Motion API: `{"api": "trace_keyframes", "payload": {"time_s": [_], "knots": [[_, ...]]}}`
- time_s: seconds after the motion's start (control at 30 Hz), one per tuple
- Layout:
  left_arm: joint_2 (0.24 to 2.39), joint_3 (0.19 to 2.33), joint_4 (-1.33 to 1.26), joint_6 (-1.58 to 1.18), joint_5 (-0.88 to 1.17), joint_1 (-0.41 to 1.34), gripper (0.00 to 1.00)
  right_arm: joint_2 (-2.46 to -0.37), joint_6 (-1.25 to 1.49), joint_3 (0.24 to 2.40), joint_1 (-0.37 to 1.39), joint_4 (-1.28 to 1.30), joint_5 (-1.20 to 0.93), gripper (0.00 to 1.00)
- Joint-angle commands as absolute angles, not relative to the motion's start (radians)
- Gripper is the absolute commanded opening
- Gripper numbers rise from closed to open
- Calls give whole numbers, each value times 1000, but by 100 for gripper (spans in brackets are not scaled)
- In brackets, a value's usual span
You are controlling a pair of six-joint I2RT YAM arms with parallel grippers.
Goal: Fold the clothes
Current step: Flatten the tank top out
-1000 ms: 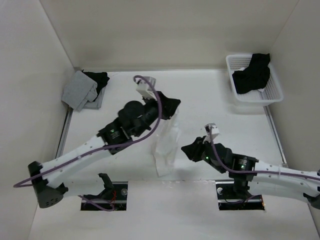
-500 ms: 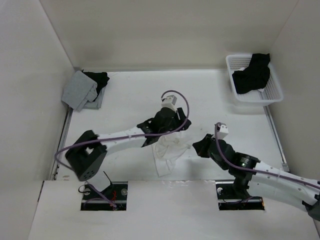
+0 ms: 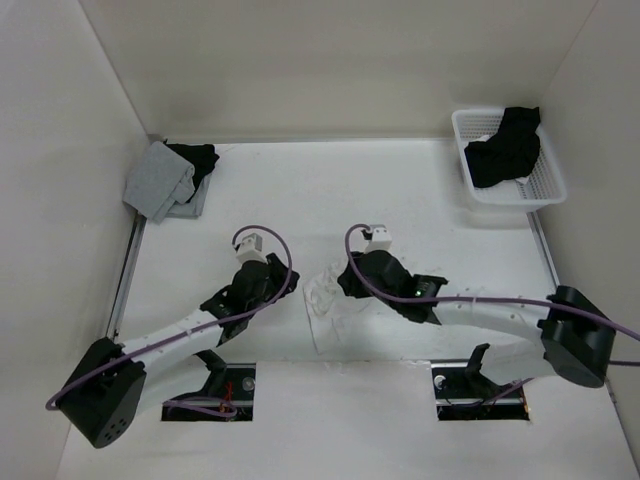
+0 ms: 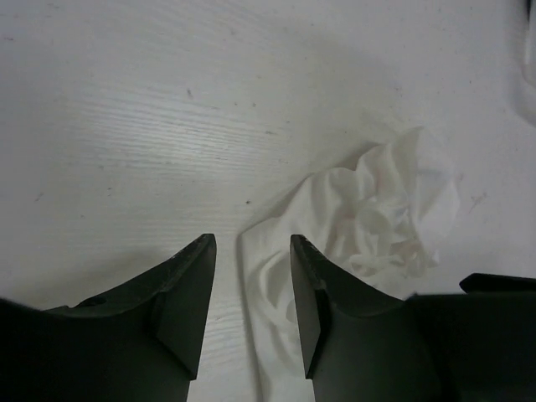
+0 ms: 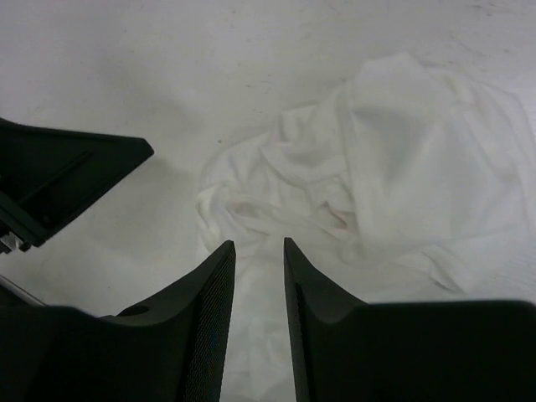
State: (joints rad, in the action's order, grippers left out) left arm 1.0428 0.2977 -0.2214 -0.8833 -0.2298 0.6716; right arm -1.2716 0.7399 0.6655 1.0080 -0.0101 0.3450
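One white garment (image 3: 326, 318) lay crumpled on the table (image 3: 450, 200), close to the near edge and about midway across, between the ends of the left arm (image 3: 180, 335) and the right arm (image 3: 480, 308). The right arm's end sat over the garment's far right side and the left arm's end just beside its left. Jaw state could not be read from above. A grey garment (image 3: 160, 180) in the far-left corner and a white basket (image 3: 548, 185) holding a black garment (image 3: 505, 145) stood well apart from it. Left wrist view: the left gripper (image 4: 251, 244) was open and empty, with the garment's bunched edge just ahead and to the right, and a flatter strip running back between the fingers toward the right one. Right wrist view: the right gripper (image 5: 258, 244) had its jaws parted by a narrow gap, nothing in them, poised over a knot of folds, with a smoother panel at upper right. Judgement: the fabric looked thin, light and limp, so it would likely drape, bunch and slide on the smooth table, and it is hard to pick out against the white. The crumpled centre seemed a poor place to grip. Best hold seemed a low pinch on an outer edge or corner, one per gripper, then draw apart to spread it flat.
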Motion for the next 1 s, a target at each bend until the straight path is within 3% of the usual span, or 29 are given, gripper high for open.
{"api": "trace_keyframes", "payload": {"time_s": [0.0, 0.23, 0.5, 0.7, 0.8, 0.9, 0.97], "knots": [[927, 258, -216, -910, -192, 633, 37, -1377, 658, 771, 1005, -75, 272, 36], [801, 193, -124, -908, -143, 608, 32, -1558, 583, 914, 1018, 17, 248, 42], [810, 187, -121, -897, -81, 623, 31, -1631, 572, 940, 1021, 77, 222, 38], [859, 219, -127, -879, -75, 676, 31, -1626, 581, 942, 1021, 87, 236, 11], [899, 251, -132, -876, -80, 714, 33, -1583, 594, 925, 1021, 80, 252, 4], [936, 278, -141, -871, -87, 739, 36, -1562, 592, 908, 1021, 66, 236, 7], [966, 291, -164, -874, -101, 745, 37, -1571, 581, 908, 1021, 74, 212, 17]]}}
